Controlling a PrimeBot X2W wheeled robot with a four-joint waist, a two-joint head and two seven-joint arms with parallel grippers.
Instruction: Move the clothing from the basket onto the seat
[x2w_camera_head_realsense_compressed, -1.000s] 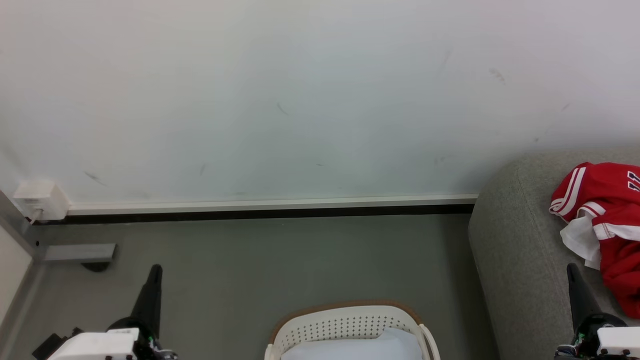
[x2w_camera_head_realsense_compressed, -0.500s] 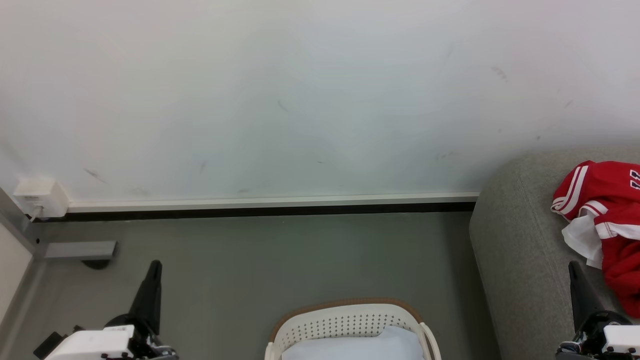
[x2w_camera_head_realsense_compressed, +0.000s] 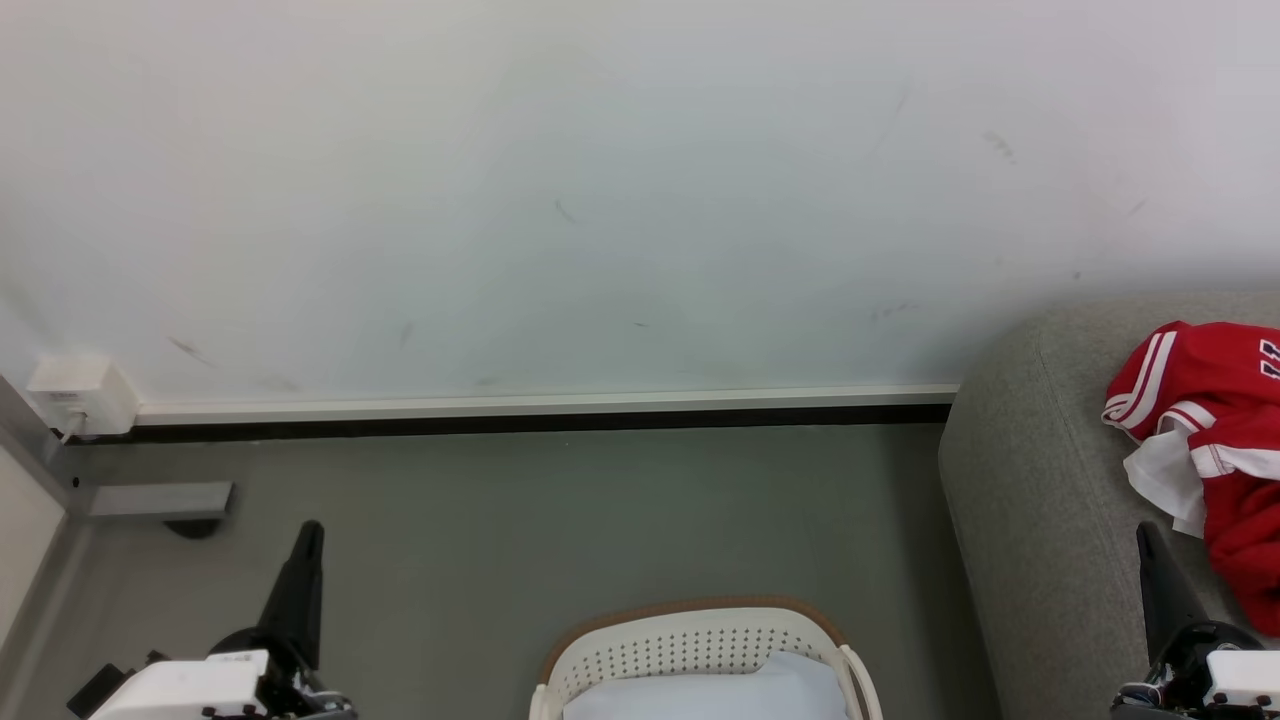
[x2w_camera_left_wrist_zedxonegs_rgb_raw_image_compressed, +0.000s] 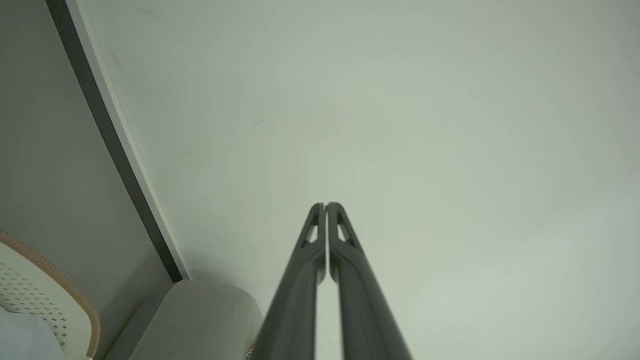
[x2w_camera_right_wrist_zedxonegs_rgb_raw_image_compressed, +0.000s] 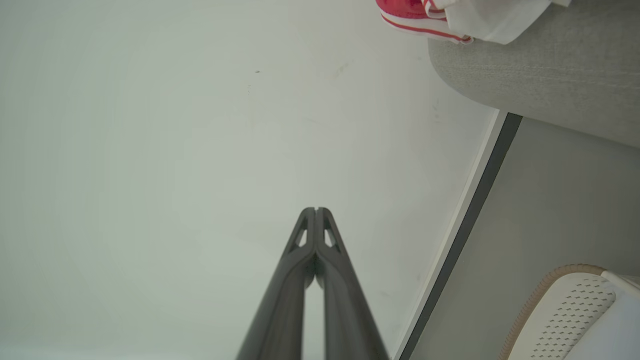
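The clothing (x2w_camera_head_realsense_compressed: 1210, 400) lies in a red, white-striped heap on the seat (x2w_camera_head_realsense_compressed: 1040, 480), at the right edge of the head view. The right wrist view catches a hem of it (x2w_camera_right_wrist_zedxonegs_rgb_raw_image_compressed: 415, 12) hanging just over the seat's rounded corner. It has not shifted over the last second. The only change is a slight drift of the whole head view early in that second, which is the camera moving, and it has been steady for the last half second.

The basket (x2w_camera_head_realsense_compressed: 690, 645) stands on the floor (x2w_camera_head_realsense_compressed: 600, 520) just beside the seat. Only its far end is in view, and nothing red shows in it, just a pale cloth (x2w_camera_head_realsense_compressed: 720, 690) low inside. Whether that cloth is a lining or another garment I cannot tell.

Both pairs of fingers are clenched on nothing. The left fingers (x2w_camera_head_realsense_compressed: 298, 590) rise at the lower left, well apart from the basket. The right fingers (x2w_camera_head_realsense_compressed: 1160, 580) rise at the lower right, in front of the seat and near the heap without touching it. Each wrist view shows its tips pressed together, left (x2w_camera_left_wrist_zedxonegs_rgb_raw_image_compressed: 302, 285) and right (x2w_camera_right_wrist_zedxonegs_rgb_raw_image_compressed: 295, 280), pointing at the bare wall (x2w_camera_head_realsense_compressed: 600, 200). They have stayed that way through the second.

With the arms idle, red cloth already on the seat and none seen in the basket, I judge the transfer done or nearly so. The near end of the basket is out of view, so a leftover garment there cannot be ruled out.
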